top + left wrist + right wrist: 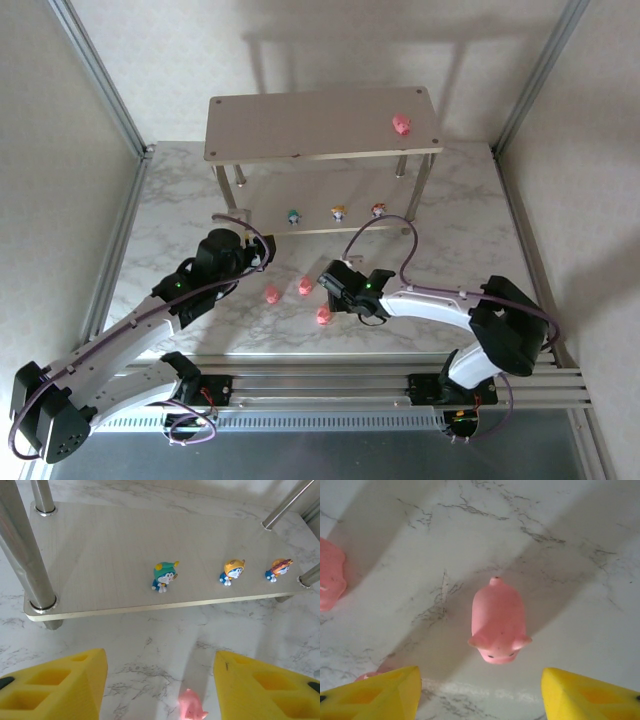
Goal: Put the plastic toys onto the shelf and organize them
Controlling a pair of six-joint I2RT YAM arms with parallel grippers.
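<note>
**Left.** My left gripper (160, 697); yellow fingers (55, 687) set well apart, gripping nothing; hovers over the marble table (170, 240), facing the shelf's lower board (100, 555).
One stray pig (191, 706), pink; on the table in the gap ahead of those fingers, touched by neither; at the bottom edge of the left wrist view.

**Far centre.** Shelf (300, 125); two beige boards on slim silver legs, standing at the far side of the table.
- Lower board, left to right: teal figurine (163, 576); yellow-orange figurine (232, 572); red figurine (278, 569); all upright, in a row near the front edge, each apart from the next.
- Top board: one shelved pig (402, 125), pink, near the right end.

**Near centre.** Three pink pigs loose on the table between my two grippers: left pig (271, 294); middle pig (305, 286); near pig (323, 316). I cannot tell which of them is the stray pig.

**Right.** My right gripper (480, 700); yellow fingers (592, 695) wide apart, holding nothing; over the table, close to the loose pigs.
One facing pig (497, 625), pink; flat on the table ahead of these fingers, head towards them, untouched.
One edge pig (330, 575), pink; cut off at the left edge of the right wrist view, on the table.
</note>
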